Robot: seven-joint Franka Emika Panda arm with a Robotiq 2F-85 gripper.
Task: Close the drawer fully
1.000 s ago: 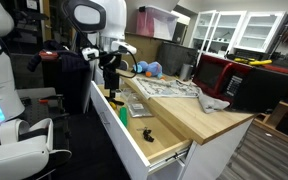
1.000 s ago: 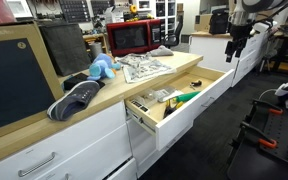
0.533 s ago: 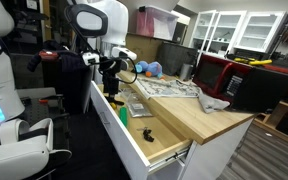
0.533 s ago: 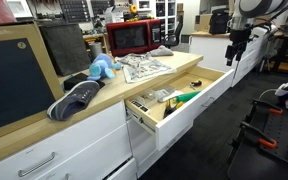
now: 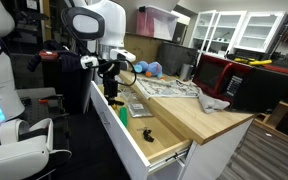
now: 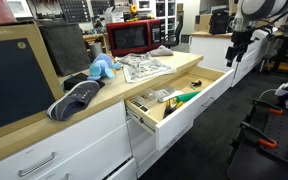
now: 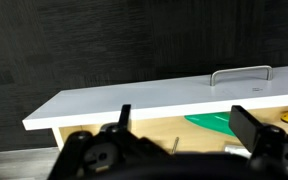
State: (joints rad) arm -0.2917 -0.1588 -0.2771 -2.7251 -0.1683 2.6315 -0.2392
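Note:
The drawer (image 5: 114, 130) stands pulled well out of the wooden-topped cabinet, with a flat white front and a pale wood interior. It shows in both exterior views (image 6: 206, 98) and in the wrist view (image 7: 144, 100), where a metal handle (image 7: 239, 73) sits on its front. Inside lie a green tool (image 7: 214, 121) (image 6: 184, 95) and small items. My gripper (image 5: 111, 86) (image 6: 234, 55) hangs over the drawer's end nearest the robot base. Its fingers (image 7: 184, 125) are open and hold nothing.
On the countertop lie newspapers (image 5: 164, 88), a blue plush toy (image 6: 102, 68), a grey shoe (image 6: 76, 98), a red microwave (image 5: 216, 70) and a black box (image 5: 259, 88). A white machine (image 5: 14, 130) stands on a black cart beside the cabinet.
The arm has shifted slightly, and the gripper sits a little lower. The drawer has not moved.

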